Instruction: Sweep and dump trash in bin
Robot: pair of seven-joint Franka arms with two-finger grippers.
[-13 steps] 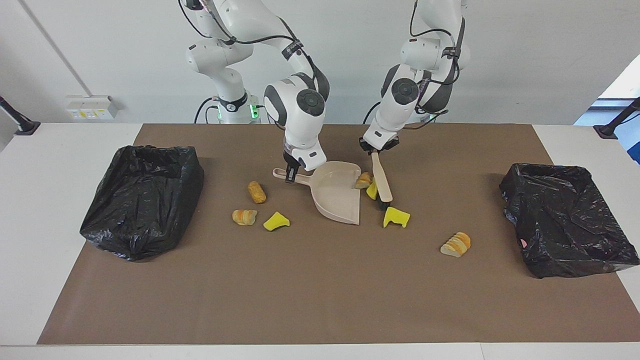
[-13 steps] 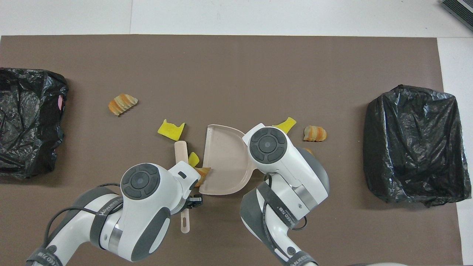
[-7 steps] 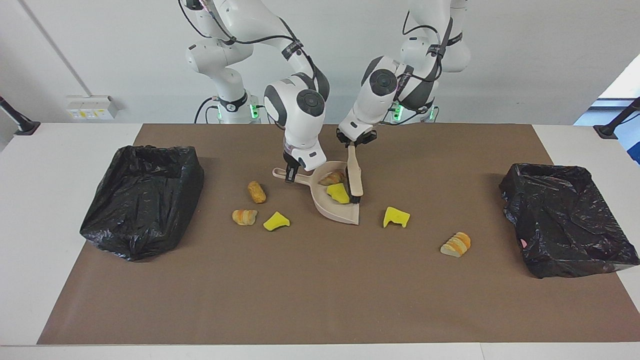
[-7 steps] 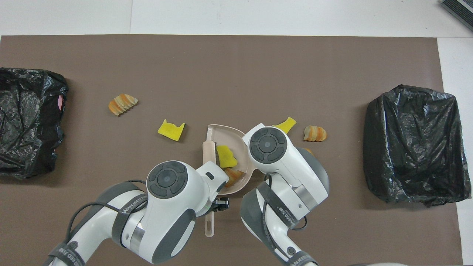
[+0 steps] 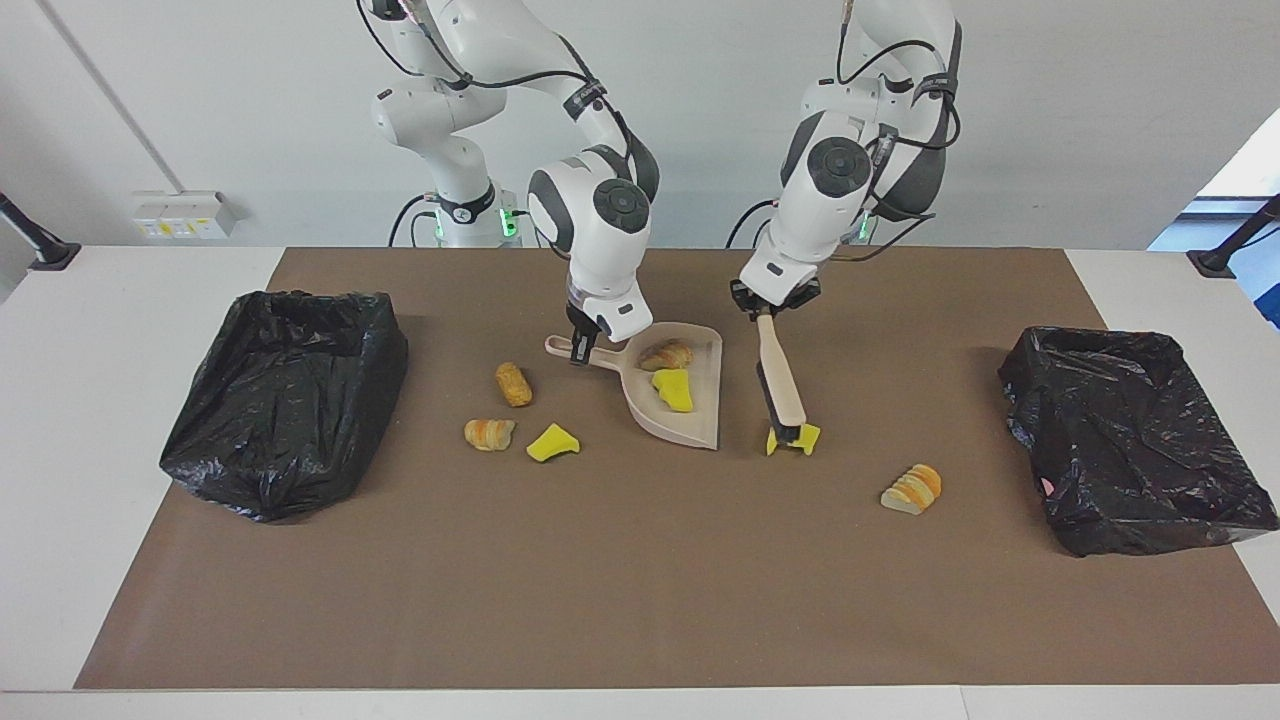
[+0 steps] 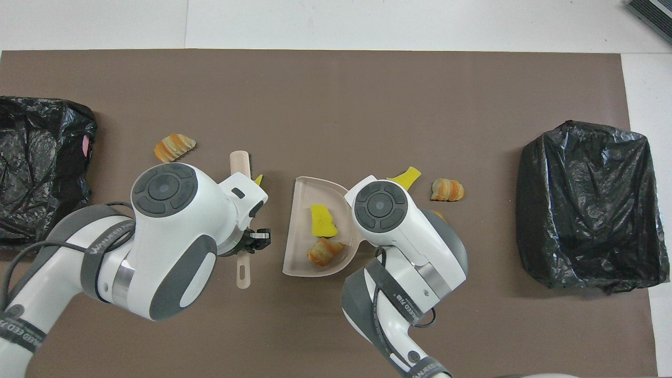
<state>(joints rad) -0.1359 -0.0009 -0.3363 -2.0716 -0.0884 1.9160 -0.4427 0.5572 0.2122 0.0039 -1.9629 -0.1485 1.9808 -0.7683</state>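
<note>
My right gripper (image 5: pixel 580 350) is shut on the handle of the beige dustpan (image 5: pixel 688 426), which lies flat on the brown mat. In the pan lie two bits of trash: a tan pastry (image 5: pixel 665 354) and a yellow sponge chunk (image 5: pixel 673 390). My left gripper (image 5: pixel 765 308) is shut on the beige brush (image 5: pixel 778 375). The brush slants down, and its bristle end hangs above another yellow sponge chunk (image 5: pixel 796 440) beside the pan's mouth. In the overhead view the brush head (image 6: pixel 240 160) and my left arm hide most of that chunk (image 6: pixel 258 180).
Loose trash on the mat: two pastries (image 5: pixel 514 384) (image 5: pixel 489 433) and a yellow chunk (image 5: pixel 552 442) toward the right arm's end, a sliced bread piece (image 5: pixel 912 489) toward the left arm's end. A black-bagged bin (image 5: pixel 285 400) (image 5: pixel 1130 450) stands at each end.
The left arm swept a pastry and a yellow chunk into the dustpan. It then swung the brush out to the chunk beside the pan's mouth. The right arm and dustpan stayed still.
</note>
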